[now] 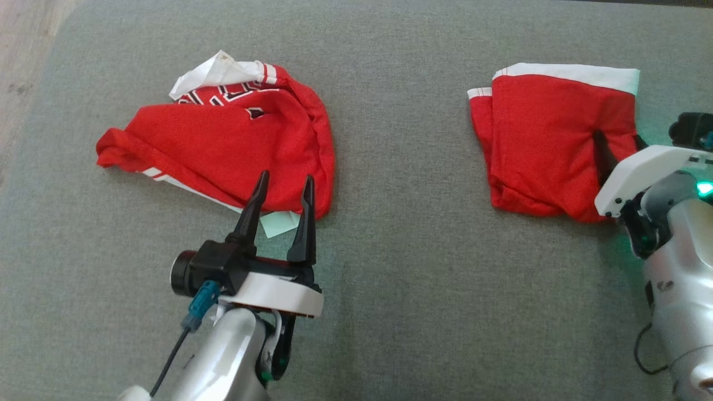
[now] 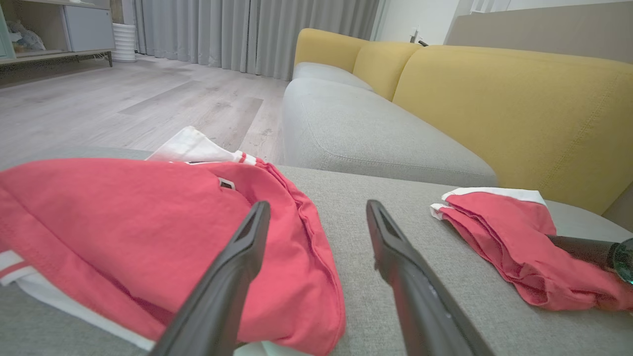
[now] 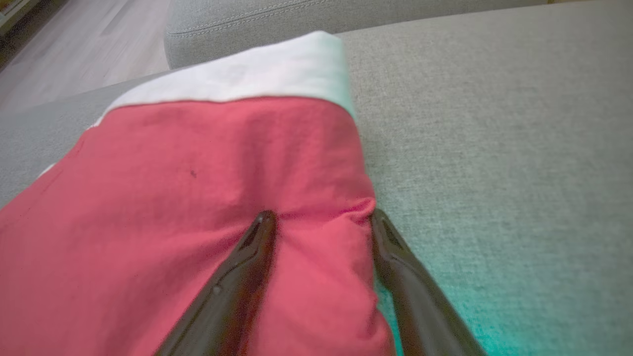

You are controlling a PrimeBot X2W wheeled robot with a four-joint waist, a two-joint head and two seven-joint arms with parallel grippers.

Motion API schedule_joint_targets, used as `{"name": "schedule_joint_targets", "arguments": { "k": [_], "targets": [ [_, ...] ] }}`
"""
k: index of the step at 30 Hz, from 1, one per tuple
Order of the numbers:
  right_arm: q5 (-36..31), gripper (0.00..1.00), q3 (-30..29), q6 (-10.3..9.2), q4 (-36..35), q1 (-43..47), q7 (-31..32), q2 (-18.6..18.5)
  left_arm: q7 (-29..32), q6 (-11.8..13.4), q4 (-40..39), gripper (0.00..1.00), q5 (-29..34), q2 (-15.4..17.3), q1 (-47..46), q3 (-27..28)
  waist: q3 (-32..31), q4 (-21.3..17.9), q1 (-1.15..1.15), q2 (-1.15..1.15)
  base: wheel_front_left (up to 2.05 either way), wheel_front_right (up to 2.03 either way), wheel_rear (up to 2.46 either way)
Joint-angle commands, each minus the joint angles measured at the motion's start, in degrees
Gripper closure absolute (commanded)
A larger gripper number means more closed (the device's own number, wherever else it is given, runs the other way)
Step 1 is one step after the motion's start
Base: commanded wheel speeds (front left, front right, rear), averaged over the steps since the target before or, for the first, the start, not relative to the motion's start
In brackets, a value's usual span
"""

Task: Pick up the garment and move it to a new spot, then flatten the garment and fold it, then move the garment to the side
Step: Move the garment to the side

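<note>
A crumpled red garment [image 1: 223,145] with white trim and lettering lies on the left of the grey cushion [image 1: 401,234]; it also fills the left of the left wrist view [image 2: 123,222]. My left gripper [image 1: 286,176] hovers open over its near right edge, fingers [image 2: 237,257] apart with nothing between them. A second red garment [image 1: 546,145], folded, with a white band, lies on the right. My right gripper [image 1: 618,146] stands open at that piece's right edge. In the right wrist view its jaws [image 3: 321,214] straddle a bunched ridge of the red cloth [image 3: 173,198].
Wooden floor [image 1: 22,55] runs along the cushion's left edge. In the left wrist view another grey seat [image 2: 356,128] and yellow sofa backs [image 2: 519,109] rise behind, with grey curtains [image 2: 247,29] and a cabinet [image 2: 89,24] farther off.
</note>
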Motion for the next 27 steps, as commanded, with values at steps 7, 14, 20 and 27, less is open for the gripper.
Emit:
{"name": "schedule_joint_targets", "arguments": {
  "k": [7,14,20,27],
  "targets": [
    [2.70,1.00,9.14,-0.04,0.73,-0.35,-2.20,-2.93,-0.37,0.50,-0.91,0.00,-0.09,0.31,-1.00,2.29,-1.88,-1.15,0.00,0.00,0.00,0.00,0.00],
    [2.79,1.00,18.61,-0.04,-0.43,1.12,-2.80,-8.00,-0.37,0.21,-0.56,0.00,0.20,0.31,0.01,3.31,-4.53,-2.99,0.00,0.00,0.00,0.00,0.00],
    [4.82,1.00,25.26,-0.04,-1.90,3.16,-1.53,-18.11,-0.37,0.04,-0.95,0.00,0.45,0.31,0.62,4.19,-5.18,-4.14,0.00,0.00,0.00,0.00,0.00],
    [4.50,1.00,28.52,-0.04,-1.31,3.82,0.54,-31.30,-0.37,-0.03,-2.65,0.00,0.63,0.31,-0.24,4.14,-1.50,-3.91,0.00,0.00,0.00,0.00,0.00]
  ]
}}
